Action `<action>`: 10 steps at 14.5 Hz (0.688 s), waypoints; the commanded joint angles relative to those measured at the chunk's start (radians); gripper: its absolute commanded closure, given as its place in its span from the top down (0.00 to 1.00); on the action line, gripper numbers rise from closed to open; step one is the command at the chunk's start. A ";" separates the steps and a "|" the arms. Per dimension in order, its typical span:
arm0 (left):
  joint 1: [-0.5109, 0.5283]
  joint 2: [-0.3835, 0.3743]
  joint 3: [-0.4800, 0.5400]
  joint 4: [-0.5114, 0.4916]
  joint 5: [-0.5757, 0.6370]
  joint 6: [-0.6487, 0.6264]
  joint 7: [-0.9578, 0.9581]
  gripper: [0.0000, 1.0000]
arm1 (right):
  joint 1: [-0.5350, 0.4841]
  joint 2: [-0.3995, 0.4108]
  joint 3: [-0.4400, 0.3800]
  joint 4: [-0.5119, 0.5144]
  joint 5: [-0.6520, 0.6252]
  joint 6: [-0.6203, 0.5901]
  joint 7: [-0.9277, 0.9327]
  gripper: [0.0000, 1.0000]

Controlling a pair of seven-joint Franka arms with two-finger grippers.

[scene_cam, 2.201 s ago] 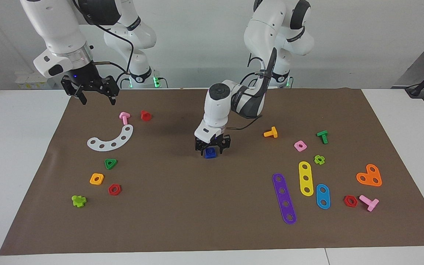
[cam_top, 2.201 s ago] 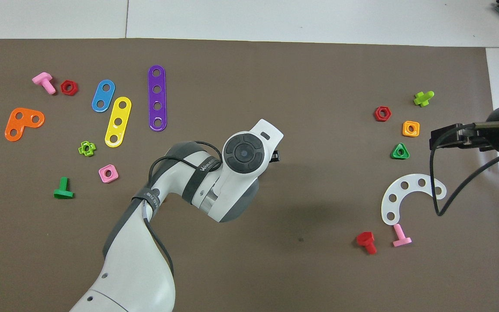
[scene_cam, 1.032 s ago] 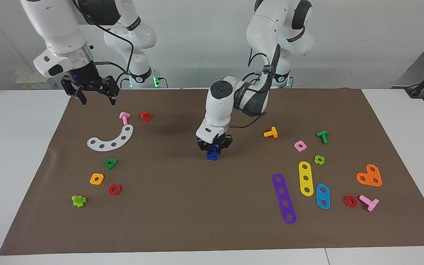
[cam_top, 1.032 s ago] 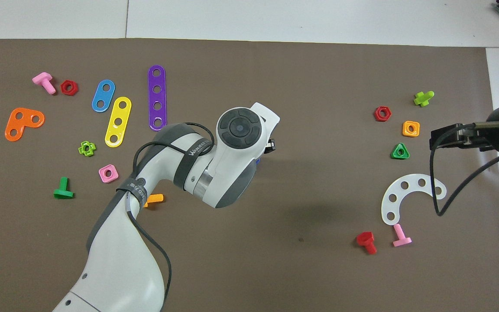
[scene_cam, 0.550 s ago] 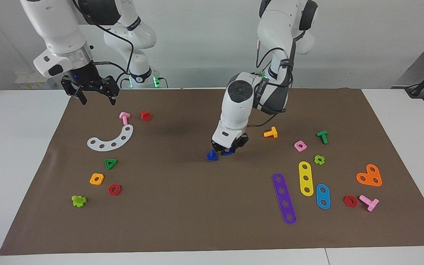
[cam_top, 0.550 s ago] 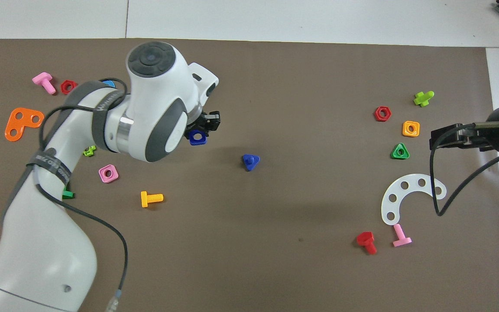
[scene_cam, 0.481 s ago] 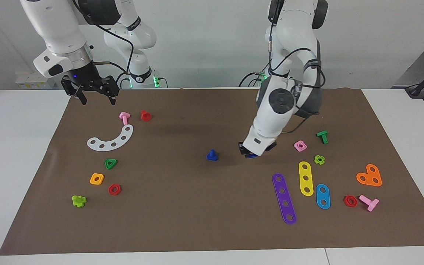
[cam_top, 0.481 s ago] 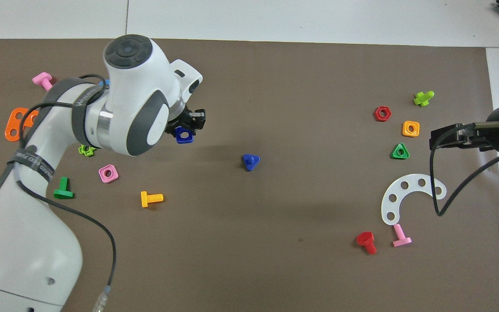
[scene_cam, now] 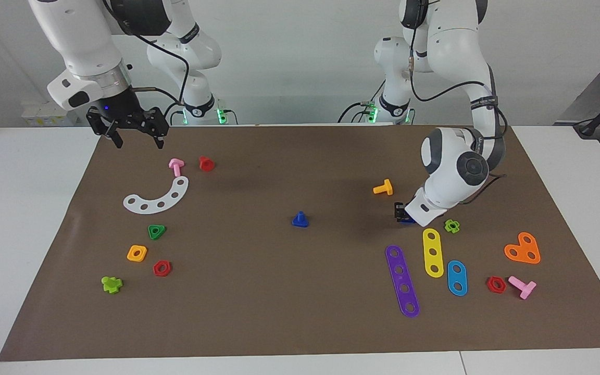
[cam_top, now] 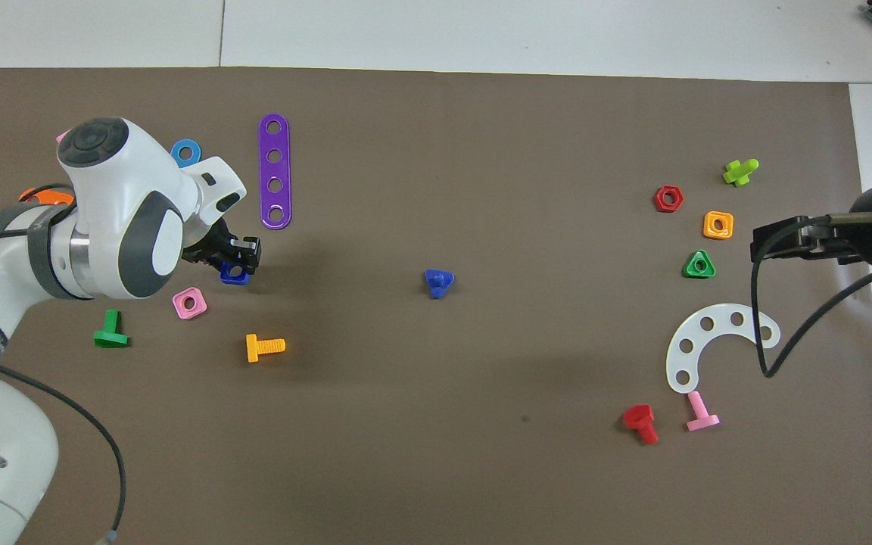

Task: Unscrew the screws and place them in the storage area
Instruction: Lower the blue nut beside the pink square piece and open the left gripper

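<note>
At the left arm's end of the desk: left tool point(cam_top: 238, 257) hangs low over the brown mat, pinching a small blue square plastic nut point(cam_top: 235, 275) with a centre hole.
Change: a second ago this tool stood over the middle of the desk with nut and bolt still joined; now it has carried the nut away and the two are well apart.
Meaning: the unscrewing looks done, I judge; the bolt has yet to reach storage.
Task's thing: small blue plastic bolt with a flat triangular head point(scene_cam: 300, 220) sits alone mid-desk, well apart from the left tool toward the right arm's end.
Bolt pose: head flat on the mat, stubby shaft up; long axis roughly vertical, leaning slightly in the overhead view point(cam_top: 437, 281).
Near the left tool: pink square plastic nut point(cam_top: 189, 303), orange plastic bolt point(cam_top: 264, 347), purple four-hole plastic strip point(cam_top: 275, 171).
Right tool point(scene_cam: 134, 129): waits raised over the mat's edge at its own end, fingers spread, holding nothing.
</note>
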State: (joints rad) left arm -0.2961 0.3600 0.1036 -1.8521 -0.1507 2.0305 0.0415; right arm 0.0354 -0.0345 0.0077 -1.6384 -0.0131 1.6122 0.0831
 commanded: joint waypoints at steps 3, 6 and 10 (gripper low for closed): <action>-0.021 -0.075 0.001 -0.127 -0.018 0.095 0.006 0.54 | -0.008 -0.015 0.002 0.002 0.021 -0.037 -0.057 1.00; -0.014 -0.072 0.001 -0.124 -0.018 0.143 0.001 1.00 | 0.001 -0.013 0.015 0.000 0.021 -0.009 -0.042 0.98; 0.035 -0.096 0.022 -0.015 -0.007 -0.057 0.015 1.00 | 0.046 -0.008 0.066 -0.030 0.013 0.050 0.045 0.96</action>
State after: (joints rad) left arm -0.2954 0.3111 0.1141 -1.9130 -0.1507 2.0992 0.0401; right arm 0.0498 -0.0353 0.0537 -1.6421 -0.0120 1.6230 0.0817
